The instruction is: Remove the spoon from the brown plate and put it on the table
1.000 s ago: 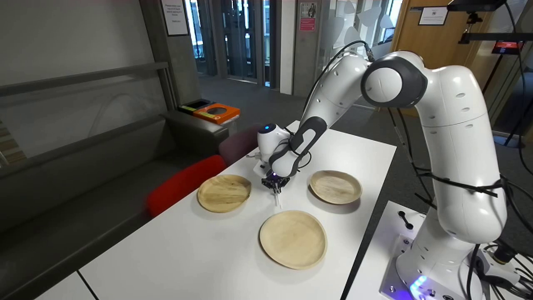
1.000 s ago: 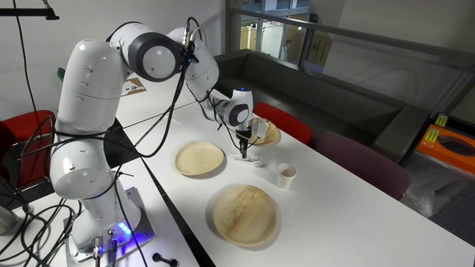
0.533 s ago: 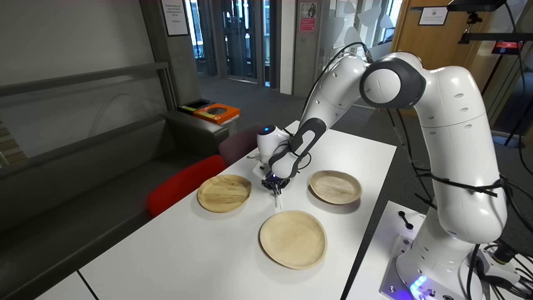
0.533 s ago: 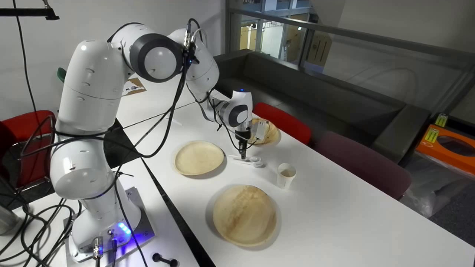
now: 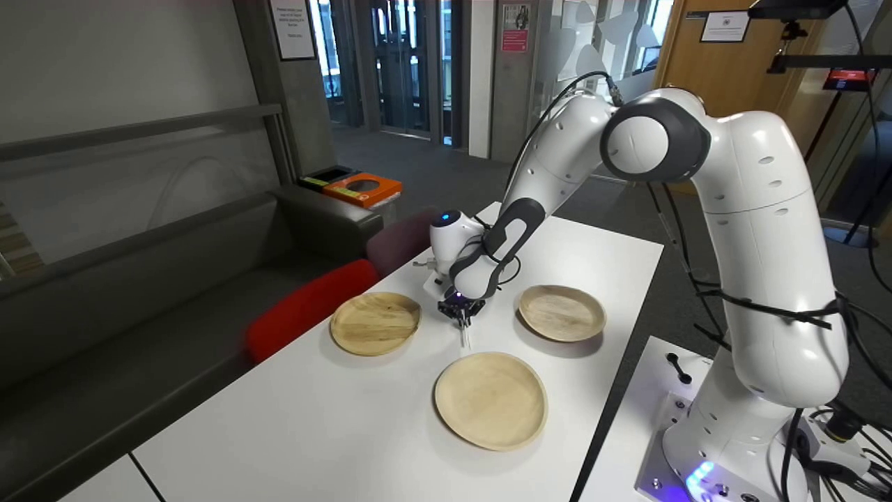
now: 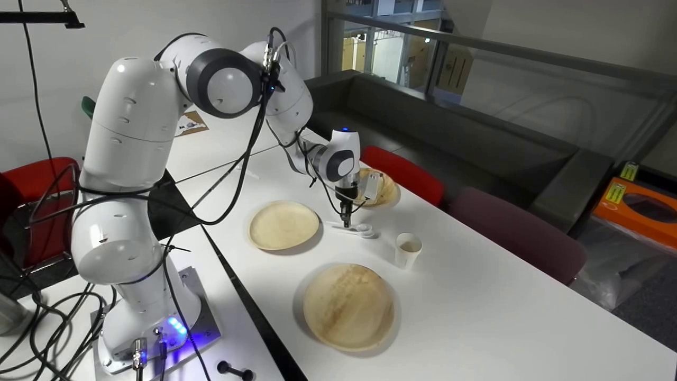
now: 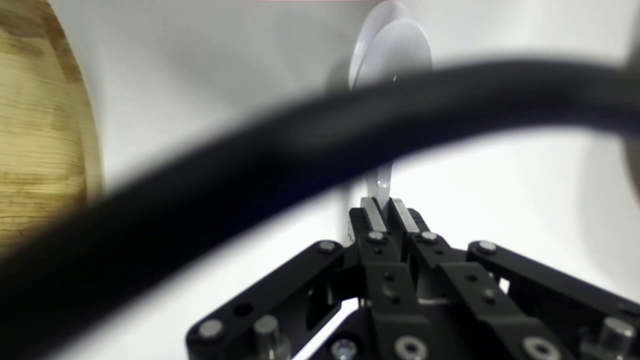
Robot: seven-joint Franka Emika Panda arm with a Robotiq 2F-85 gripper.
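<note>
In an exterior view, one brown plate (image 6: 349,307) lies nearest; the table (image 6: 508,312) extends widely to its right. One cup (image 6: 408,251) stands beyond. Farther, the gripper (image 6: 346,224), slightly lower than one second earlier, is clamped on the spoon (image 7: 402,50) over the table, just beside a second spoon (image 7: 371,30). One pale plate (image 6: 284,225) lies left; one dish (image 6: 391,190) lies near the far edge.

I hold the slim, whitish spoon (image 7: 404,47) by its handle, low at the long white table (image 6: 492,301); whether it touches the top, I can't tell. The brown plate (image 6: 349,312), round and shallow with a low rim, rests flat on that table, apart from the spoon.
</note>
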